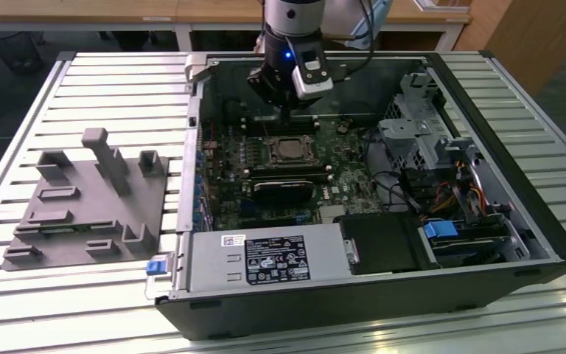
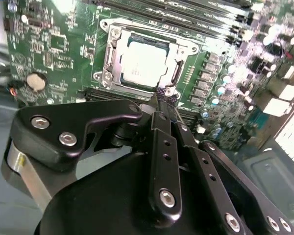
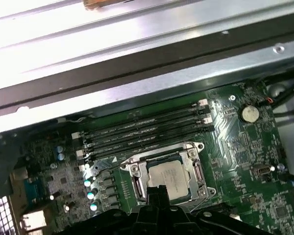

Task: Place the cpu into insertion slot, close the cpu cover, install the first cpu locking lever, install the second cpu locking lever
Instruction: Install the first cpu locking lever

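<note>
The cpu [image 2: 144, 61] lies flat in the insertion slot [image 2: 132, 88] on the green board, its silver-grey top showing. The cpu cover [image 2: 112, 54], a thin silvery frame, lies down around the chip's edges. A thin wire lever [image 2: 152, 34] runs along one side of the socket; whether it is latched I cannot tell. My gripper [image 2: 160, 98] is shut with nothing between its fingers, its tips just off one corner of the socket. In the exterior view my gripper [image 1: 293, 118] hangs inside the case just behind the cpu [image 1: 288, 150]. The first wrist view shows my gripper [image 3: 157, 192] at the edge of the cpu [image 3: 169, 175].
Long black memory slots [image 3: 147, 127] run beside the socket. A black heatsink block [image 1: 283, 190] sits in front of it, a power supply [image 1: 263, 258] at the case front, and a drive cage with cables [image 1: 430, 133] at the exterior view's right. A grey fixture [image 1: 86, 199] stands outside on the slatted table.
</note>
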`<state>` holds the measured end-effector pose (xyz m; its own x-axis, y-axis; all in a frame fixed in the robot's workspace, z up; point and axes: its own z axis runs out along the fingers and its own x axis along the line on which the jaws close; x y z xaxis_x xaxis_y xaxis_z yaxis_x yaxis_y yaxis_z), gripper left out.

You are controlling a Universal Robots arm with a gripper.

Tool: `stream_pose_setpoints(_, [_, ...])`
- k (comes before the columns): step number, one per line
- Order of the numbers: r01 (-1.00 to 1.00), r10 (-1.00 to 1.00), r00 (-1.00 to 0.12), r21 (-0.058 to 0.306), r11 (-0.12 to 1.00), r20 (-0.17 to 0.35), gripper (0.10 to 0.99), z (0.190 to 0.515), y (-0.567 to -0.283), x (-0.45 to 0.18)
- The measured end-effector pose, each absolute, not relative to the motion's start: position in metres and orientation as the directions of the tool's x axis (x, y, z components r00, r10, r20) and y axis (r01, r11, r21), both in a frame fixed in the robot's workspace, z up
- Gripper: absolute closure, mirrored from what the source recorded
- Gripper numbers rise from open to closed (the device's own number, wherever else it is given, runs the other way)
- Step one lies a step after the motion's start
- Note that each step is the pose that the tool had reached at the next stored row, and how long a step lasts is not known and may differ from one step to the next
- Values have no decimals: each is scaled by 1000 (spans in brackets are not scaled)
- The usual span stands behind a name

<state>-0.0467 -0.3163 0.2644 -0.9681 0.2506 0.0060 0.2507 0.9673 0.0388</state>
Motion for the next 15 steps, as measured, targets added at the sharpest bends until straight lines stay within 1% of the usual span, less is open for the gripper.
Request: stream_pose_setpoints(15, [61, 61, -998, 40, 997, 6, 980, 264, -316, -47])
